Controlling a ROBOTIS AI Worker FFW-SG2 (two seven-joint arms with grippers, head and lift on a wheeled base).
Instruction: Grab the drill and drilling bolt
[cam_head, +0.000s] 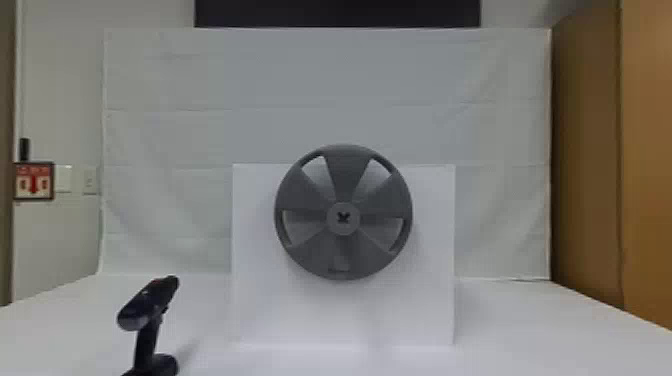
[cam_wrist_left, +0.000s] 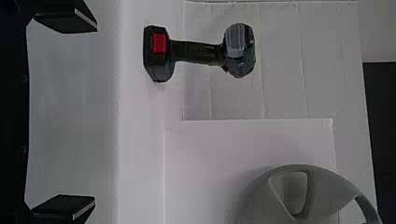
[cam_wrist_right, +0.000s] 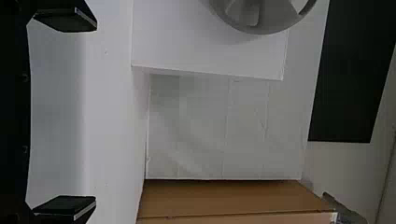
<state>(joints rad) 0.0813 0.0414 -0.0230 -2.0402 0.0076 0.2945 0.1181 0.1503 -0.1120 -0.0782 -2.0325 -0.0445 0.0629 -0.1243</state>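
Note:
The black drill (cam_head: 147, 320) stands upright on its battery base at the front left of the white table, in the head view. In the left wrist view the drill (cam_wrist_left: 198, 52) has a red patch on its base; my left gripper (cam_wrist_left: 65, 114) is wide open, well short of it, with nothing between its fingers. A dark cross-shaped bolt spot (cam_head: 343, 217) marks the hub of the grey wheel (cam_head: 345, 175). My right gripper (cam_wrist_right: 65, 112) is also wide open and holds nothing.
Behind the wheel stands a white box or panel (cam_head: 300, 315) on the table (cam_head: 525, 340). A pale cloth backdrop (cam_head: 350, 95) hangs farther back. Brown boards (cam_head: 590, 150) stand along the right side.

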